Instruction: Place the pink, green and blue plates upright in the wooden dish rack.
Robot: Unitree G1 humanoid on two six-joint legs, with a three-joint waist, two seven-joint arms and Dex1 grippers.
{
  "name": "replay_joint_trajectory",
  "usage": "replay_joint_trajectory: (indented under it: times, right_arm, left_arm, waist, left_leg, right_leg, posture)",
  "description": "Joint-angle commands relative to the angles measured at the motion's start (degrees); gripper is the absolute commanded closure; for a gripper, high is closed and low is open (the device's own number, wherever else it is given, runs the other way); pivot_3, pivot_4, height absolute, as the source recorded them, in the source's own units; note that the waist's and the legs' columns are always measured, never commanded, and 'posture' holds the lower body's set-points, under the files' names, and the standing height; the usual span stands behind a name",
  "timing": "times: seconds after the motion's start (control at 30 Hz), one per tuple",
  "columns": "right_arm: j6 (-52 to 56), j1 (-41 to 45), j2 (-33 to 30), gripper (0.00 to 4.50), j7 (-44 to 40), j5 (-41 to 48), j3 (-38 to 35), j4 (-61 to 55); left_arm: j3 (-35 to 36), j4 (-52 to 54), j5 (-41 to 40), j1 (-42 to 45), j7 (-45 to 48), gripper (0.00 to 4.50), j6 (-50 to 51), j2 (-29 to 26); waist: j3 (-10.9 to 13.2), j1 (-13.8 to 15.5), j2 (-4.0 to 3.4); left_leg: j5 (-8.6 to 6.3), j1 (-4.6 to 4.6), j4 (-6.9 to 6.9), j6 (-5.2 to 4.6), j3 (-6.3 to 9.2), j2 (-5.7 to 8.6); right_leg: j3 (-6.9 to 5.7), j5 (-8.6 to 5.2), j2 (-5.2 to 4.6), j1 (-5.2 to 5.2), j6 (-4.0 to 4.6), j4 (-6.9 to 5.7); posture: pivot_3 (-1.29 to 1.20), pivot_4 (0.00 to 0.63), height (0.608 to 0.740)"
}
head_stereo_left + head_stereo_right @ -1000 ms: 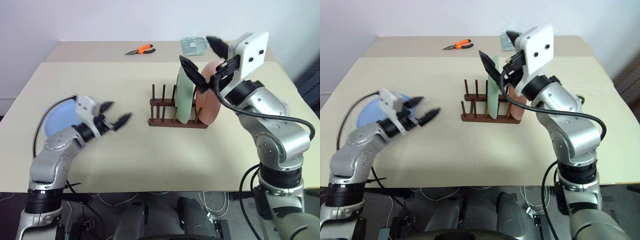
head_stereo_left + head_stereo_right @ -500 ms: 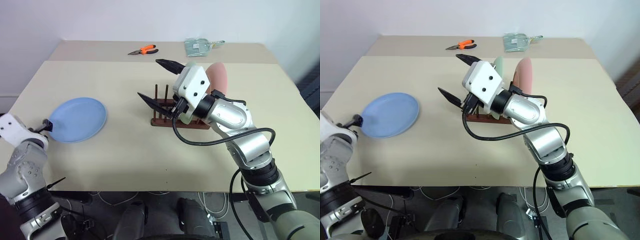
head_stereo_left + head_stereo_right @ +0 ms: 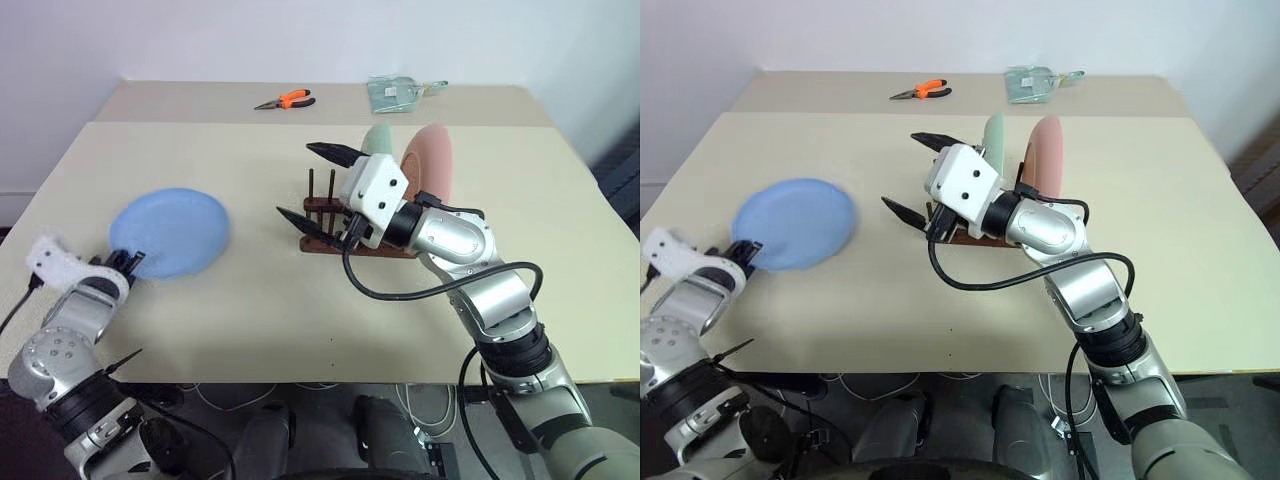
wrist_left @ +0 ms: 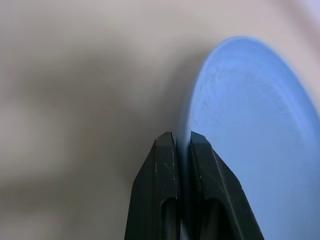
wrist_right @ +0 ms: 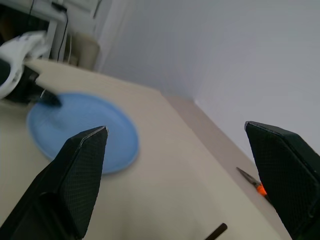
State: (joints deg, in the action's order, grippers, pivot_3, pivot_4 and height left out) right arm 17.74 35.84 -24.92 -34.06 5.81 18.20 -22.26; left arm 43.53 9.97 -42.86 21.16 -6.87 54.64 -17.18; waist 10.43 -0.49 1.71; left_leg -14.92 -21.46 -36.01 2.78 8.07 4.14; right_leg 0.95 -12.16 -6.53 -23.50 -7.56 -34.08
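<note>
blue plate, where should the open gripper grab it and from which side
Probably the rim facing the rack. The blue plate is thin and shallow, and the left gripper is shut on its near-left edge. The right gripper, jaws wide, faces it from the dish rack side, so that free edge suits a pinch.

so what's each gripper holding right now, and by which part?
Left gripper is shut on the blue plate, pinching its near rim. Right gripper is open, holding nothing.

Blue plate tilted off the table's left; green plate, pink plate upright in wooden rack
</note>
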Motion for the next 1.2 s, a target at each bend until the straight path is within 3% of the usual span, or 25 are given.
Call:
replay_joint_trajectory:
  times: [0.03, 0.17, 0.3, 0.4, 0.63, 0.77, 0.83, 0.87, 1.03, 1.2]
  right_arm:
    - [-6.2, 0.8, -2.1, 0.00, -2.3, -7.6, 5.0, 0.1]
    - [-12.4, 2.4, -1.7, 0.00, -1.2, -16.1, 9.2, 4.9]
    - [-15.8, 6.4, 2.1, 0.00, 2.7, -24.8, 12.1, 12.9]
    - [-17.6, 7.1, 3.6, 0.85, 3.5, -28.2, 12.9, 16.2]
    - [-19.7, 5.4, 5.5, 4.45, 3.0, -30.6, 12.6, 17.0]
    - [-19.8, 4.9, 6.2, 4.45, 2.8, -28.9, 10.1, 15.4]
    - [-19.1, 4.6, 6.3, 3.96, 1.5, -26.4, 8.2, 13.3]
    - [-19.2, 4.2, 6.2, 3.62, 0.9, -25.2, 7.4, 12.0]
    - [-19.3, 1.1, 3.6, 1.13, -4.0, -21.6, 6.0, 7.2]
    - [-19.3, -0.1, 2.8, 1.13, -5.4, -23.6, 7.7, 7.9]
  left_arm:
    - [-9.9, 9.5, -0.7, 5.1, 8.0, 4.44, -3.2, -5.1]
    - [-18.2, 13.5, -0.1, 7.5, 12.6, 4.44, -1.9, -10.3]
    - [-20.1, 15.2, -2.7, 10.8, 12.7, 4.44, 0.8, -12.1]
    - [-19.9, 15.8, -4.5, 11.6, 13.2, 4.50, 1.4, -12.3]
    - [-18.6, 15.1, -6.8, 11.8, 11.7, 4.50, 2.6, -12.3]
    - [-19.2, 14.2, -5.7, 11.3, 12.1, 4.50, 1.9, -12.9]
    - [-19.7, 13.9, -5.2, 11.0, 12.3, 4.50, 1.7, -13.0]
    - [-19.8, 13.9, -5.1, 11.0, 12.4, 4.50, 1.6, -13.1]
    - [-20.9, 12.5, -2.7, 11.1, 13.2, 4.50, 0.6, -14.0]
    - [-21.3, 11.2, -1.7, 12.6, 13.5, 4.50, -0.2, -14.2]
  waist:
    - [0.0, -0.1, 0.06]
    - [0.0, -0.7, 0.02]
    - [0.0, -1.1, -0.02]
    - [0.0, -1.1, 0.02]
    - [0.0, -0.3, 0.03]
    - [0.0, -0.4, 0.02]
    - [0.0, -0.4, 0.02]
    - [0.0, -0.4, 0.02]
    - [0.0, -0.4, 0.02]
    - [0.0, -0.4, 0.02]
  left_leg:
    - [0.00, 0.00, 0.00, 0.00, -0.01, 0.00]
    - [0.00, 0.07, 0.08, 0.01, -0.13, -0.01]
    - [0.03, 0.09, 0.16, 0.06, -0.18, -0.07]
    - [0.05, 0.06, 0.19, 0.07, -0.09, -0.09]
    - [0.05, 0.03, 0.16, 0.08, -0.06, -0.04]
    - [0.05, 0.05, 0.16, 0.08, -0.07, -0.04]
    - [0.05, 0.05, 0.16, 0.08, -0.06, -0.05]
    - [0.05, 0.05, 0.16, 0.08, -0.06, -0.05]
    - [0.05, 0.05, 0.16, 0.08, -0.06, -0.05]
    - [0.05, 0.06, 0.15, 0.08, -0.06, -0.05]
  right_leg:
    - [0.00, 0.00, 0.00, 0.00, 0.00, 0.01]
    - [0.08, 0.00, -0.01, -0.01, -0.01, 0.01]
    - [0.16, 0.02, 0.07, -0.15, 0.02, -0.07]
    - [0.15, 0.02, 0.11, -0.17, 0.03, -0.07]
    - [0.15, 0.02, 0.08, -0.14, 0.03, -0.04]
    - [0.15, 0.02, 0.09, -0.13, 0.03, -0.05]
    - [0.15, 0.02, 0.09, -0.13, 0.03, -0.05]
    - [0.15, 0.02, 0.09, -0.13, 0.03, -0.05]
    - [0.14, 0.02, 0.09, -0.12, 0.03, -0.04]
    - [0.14, 0.02, 0.09, -0.09, 0.03, -0.04]
  posture:
    - [0.00, 0.150, 0.740]
    - [0.00, 0.150, 0.740]
    - [0.00, 0.150, 0.740]
    - [0.00, 0.150, 0.740]
    - [0.00, 0.150, 0.740]
    - [0.00, 0.150, 0.740]
    - [0.00, 0.150, 0.740]
    - [0.00, 0.150, 0.740]
    - [0.00, 0.150, 0.740]
    - [0.00, 0.150, 0.740]
